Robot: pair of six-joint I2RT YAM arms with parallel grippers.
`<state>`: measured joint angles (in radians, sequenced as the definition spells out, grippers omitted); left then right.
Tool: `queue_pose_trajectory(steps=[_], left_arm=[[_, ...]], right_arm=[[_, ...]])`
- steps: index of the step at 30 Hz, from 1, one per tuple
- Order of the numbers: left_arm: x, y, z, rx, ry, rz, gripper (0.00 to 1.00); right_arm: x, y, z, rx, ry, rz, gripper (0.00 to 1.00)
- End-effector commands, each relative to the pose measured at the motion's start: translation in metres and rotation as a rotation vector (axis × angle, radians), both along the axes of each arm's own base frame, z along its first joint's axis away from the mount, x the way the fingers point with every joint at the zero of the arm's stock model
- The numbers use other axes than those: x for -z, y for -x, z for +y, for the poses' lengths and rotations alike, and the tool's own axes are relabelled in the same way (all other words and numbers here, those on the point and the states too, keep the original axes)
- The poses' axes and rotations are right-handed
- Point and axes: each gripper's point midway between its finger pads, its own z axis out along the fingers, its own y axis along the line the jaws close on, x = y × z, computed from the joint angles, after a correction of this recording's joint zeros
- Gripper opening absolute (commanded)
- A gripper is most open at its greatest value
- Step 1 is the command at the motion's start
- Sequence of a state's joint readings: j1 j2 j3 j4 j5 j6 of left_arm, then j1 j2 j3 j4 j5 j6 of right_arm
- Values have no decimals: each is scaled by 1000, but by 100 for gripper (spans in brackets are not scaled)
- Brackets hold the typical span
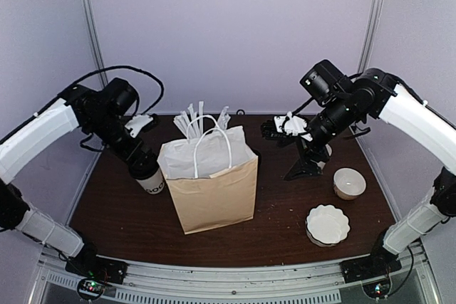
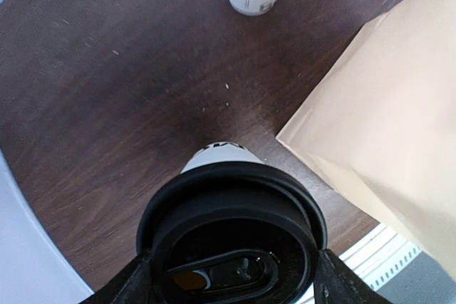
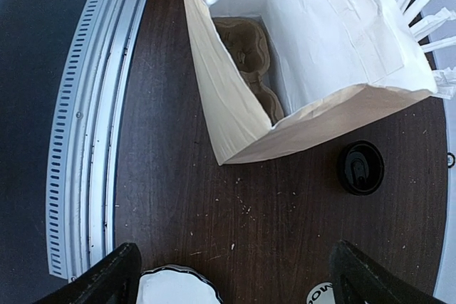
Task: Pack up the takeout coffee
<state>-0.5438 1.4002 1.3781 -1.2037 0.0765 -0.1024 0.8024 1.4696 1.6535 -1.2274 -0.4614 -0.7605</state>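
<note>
Over dark tabletop [image 1: 285, 211], left end effector [image 2: 231, 286] reaches down astride takeout coffee [image 2: 228, 222], grip unclear; right end effector [image 3: 235, 279] hangs spread.

Soft, even light falls from overhead, and the pale lilac wall panels [image 1: 228, 26] behind the brown paper bag with white handles [image 1: 214, 194] look flat and nearly shadowless. On the dark brown wooden tabletop [image 1: 292, 211], shadows around the bag are faint and soft-edged. In the left wrist view a dull sheen spreads over the wood left of the bag. The round black plastic lid [image 2: 231, 226] sits very close to the lens and is slightly soft, with a thin highlight along its rim. From the right wrist the bag's white lining is almost washed out, and the slotted metal rail [image 3: 85, 119] left of the bag bows with wide-angle distortion.
</note>
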Motion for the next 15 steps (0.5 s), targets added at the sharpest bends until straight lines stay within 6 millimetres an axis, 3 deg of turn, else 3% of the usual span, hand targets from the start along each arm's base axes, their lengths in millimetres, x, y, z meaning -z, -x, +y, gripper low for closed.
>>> queue_pose_trajectory(steps=[1, 5, 11, 15], left_arm=[[-60, 40, 21, -25, 75, -70, 67], [-86, 79, 14, 50, 163, -74, 66], [-81, 129, 11, 171, 170, -24, 63], [-86, 154, -11, 268, 234, -16, 61]], right_arm=[[-9, -9, -14, 55, -17, -46, 96], [-10, -22, -28, 117, -38, -32, 96], [-11, -34, -40, 176, -52, -34, 96], [-9, -38, -44, 196, -46, -27, 96]])
